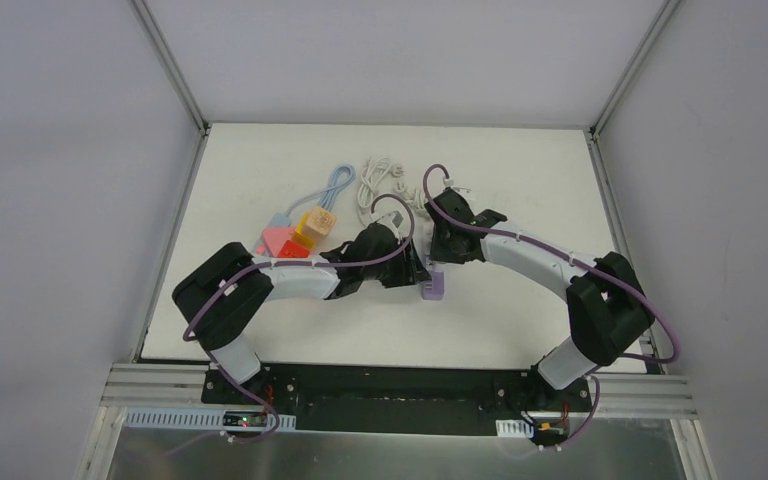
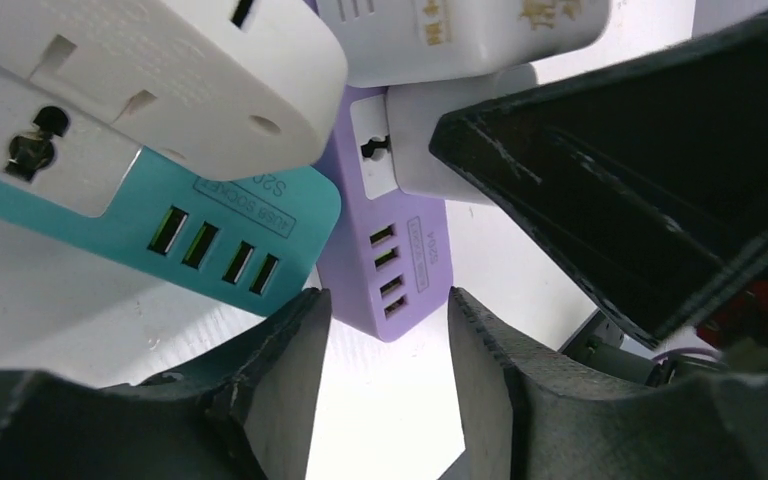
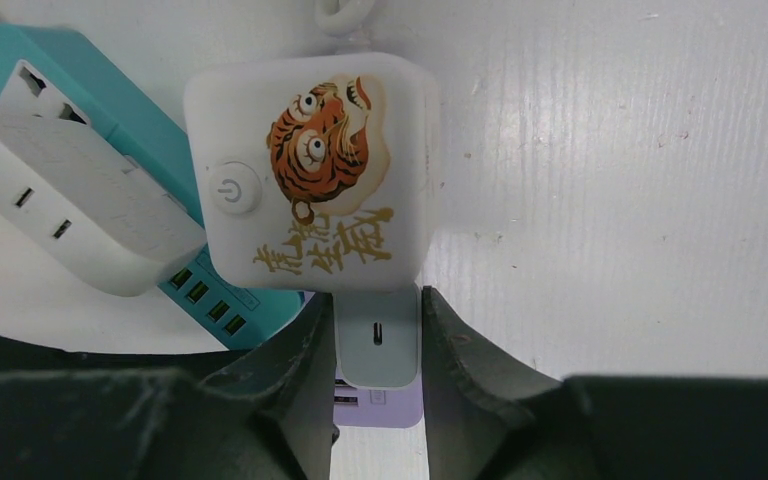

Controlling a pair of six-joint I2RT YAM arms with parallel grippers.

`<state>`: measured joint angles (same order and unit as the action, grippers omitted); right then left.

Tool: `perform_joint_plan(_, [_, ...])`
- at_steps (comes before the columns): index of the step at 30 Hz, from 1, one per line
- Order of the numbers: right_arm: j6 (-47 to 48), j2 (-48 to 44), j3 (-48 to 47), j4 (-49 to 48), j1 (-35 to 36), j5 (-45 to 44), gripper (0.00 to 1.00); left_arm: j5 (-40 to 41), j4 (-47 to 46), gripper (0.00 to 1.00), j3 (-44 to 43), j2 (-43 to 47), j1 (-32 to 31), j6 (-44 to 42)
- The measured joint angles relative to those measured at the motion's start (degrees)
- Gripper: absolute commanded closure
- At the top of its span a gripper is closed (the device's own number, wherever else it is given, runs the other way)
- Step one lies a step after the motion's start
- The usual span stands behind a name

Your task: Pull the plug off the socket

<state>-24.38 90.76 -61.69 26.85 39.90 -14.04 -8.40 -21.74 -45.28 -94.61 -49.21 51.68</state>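
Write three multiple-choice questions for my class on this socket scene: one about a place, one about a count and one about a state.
1. Where on the table do the toy blocks lie?
A. left half
B. right half
C. far right corner

2. How many USB ports show on the purple socket strip?
A. two
B. four
C. six

3. How is the right claw?
A. open over bare table
B. shut on a toy block
C. shut on the white plug

Answers:
1 A, the top view shows the blocks left of where the arms meet.
2 B, the left wrist view shows four ports in a row.
3 C, the right wrist view shows its fingers pressing both sides of the plug.
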Motion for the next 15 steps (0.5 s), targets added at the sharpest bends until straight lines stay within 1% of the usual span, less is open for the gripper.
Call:
perform_joint_plan(4, [-0.09, 0.00, 0.00, -0.02, -0.07, 0.46, 1.00, -0.57, -2.05, 0.60, -0.02, -2.86, -0.79, 2.86])
perform_joint_plan(11, [-0.44, -0.04, -0.02, 0.00, -0.07, 1.51, 1.00, -0.07, -1.75, 0.73, 0.22, -4.66, -2.21, 6.08])
perform_joint_plan(15, [-0.09, -0.24, 0.15, -0.15, -0.13, 1.55, 1.00, 0.13, -1.60, 0.76, 0.20, -4.66, -2.21, 7.74])
